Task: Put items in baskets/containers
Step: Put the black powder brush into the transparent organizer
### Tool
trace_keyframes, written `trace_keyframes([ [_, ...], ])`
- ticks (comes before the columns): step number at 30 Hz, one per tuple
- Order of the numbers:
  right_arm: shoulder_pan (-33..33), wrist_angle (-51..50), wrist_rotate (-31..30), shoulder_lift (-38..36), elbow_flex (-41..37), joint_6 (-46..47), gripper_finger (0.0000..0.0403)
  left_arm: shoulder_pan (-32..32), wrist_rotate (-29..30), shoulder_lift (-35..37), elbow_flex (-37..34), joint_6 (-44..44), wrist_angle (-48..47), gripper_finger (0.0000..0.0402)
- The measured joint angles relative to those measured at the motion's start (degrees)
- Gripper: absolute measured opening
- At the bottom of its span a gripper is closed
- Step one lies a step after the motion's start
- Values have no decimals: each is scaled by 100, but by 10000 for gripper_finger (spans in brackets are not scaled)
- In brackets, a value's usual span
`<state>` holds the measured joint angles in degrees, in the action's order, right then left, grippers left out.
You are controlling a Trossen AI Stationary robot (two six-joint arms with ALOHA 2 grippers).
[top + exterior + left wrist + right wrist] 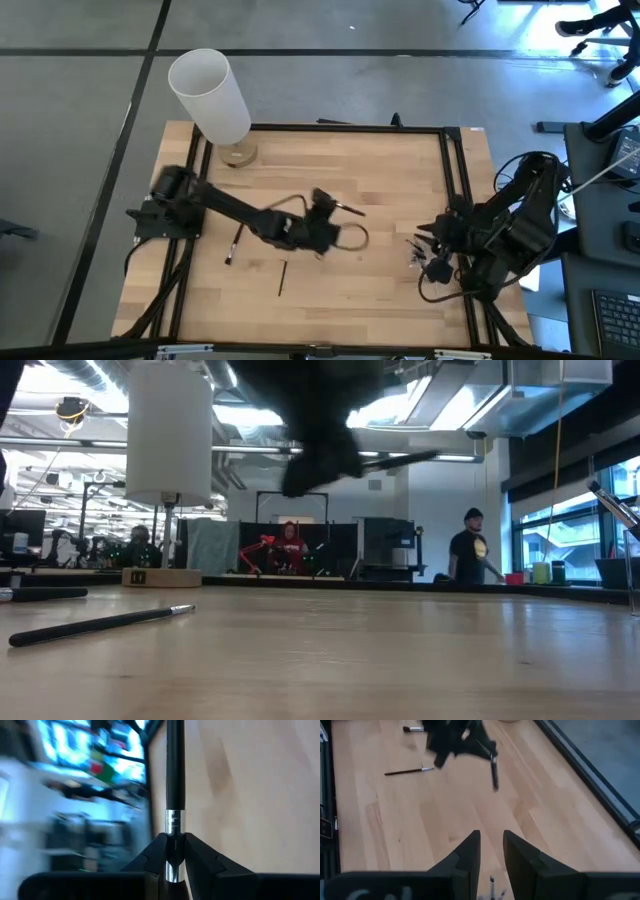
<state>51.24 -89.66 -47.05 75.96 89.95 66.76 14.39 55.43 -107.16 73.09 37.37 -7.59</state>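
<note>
On the table, high view: left gripper (322,200) sits mid-table on its outstretched arm, a dark brush (347,209) sticking out of it toward the right side.
High view, loose brushes: one thin brush (282,277) lies on the wood near the front, another (234,245) lies left of it beside the left arm; both well apart from the gripper.
High view, right arm: right gripper (428,243) is folded back at the right edge; a few small brushes (414,250) lie just beside it.
High view, other: white cylinder (210,95) on a wooden base stands at the back left corner.
Low view: a brush (100,624) lies flat on the tabletop (400,660) at left; the left arm is a dark blur overhead; people stand in the room behind.
Left wrist view: fingers (150,860) clamped on a black brush handle (175,770) with a silver band, held above the wood.
Right wrist view: fingers (520,855) slightly apart, nothing between them, tips well above the table; left gripper (465,745) with its brush shows farther off.
Clear container: cannot make it out in any view.
</note>
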Motion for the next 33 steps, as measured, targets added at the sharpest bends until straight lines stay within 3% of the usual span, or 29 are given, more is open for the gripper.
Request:
trace_keyframes([
  [7, 11, -37, -55, -150, 198, -196, 83, 260, 573, -1497, 1484, 3099, 2059, 53],
  [13, 31, -39, -15, -192, 160, -310, 83, 332, 177, -2416, 2805, 5094, 3536, 53],
  [18, 183, -38, 88, -192, 159, -228, 83, 351, -113, -2798, 3413, 5666, 3619, 54],
  [27, 356, -2, 798, -397, -601, 997, 88, 414, 3, -2874, 3437, 6434, 3610, 54],
  [33, 356, 1145, 964, -1068, -1443, 1199, 148, 599, -460, -2874, 3437, 7273, 3636, 54],
])
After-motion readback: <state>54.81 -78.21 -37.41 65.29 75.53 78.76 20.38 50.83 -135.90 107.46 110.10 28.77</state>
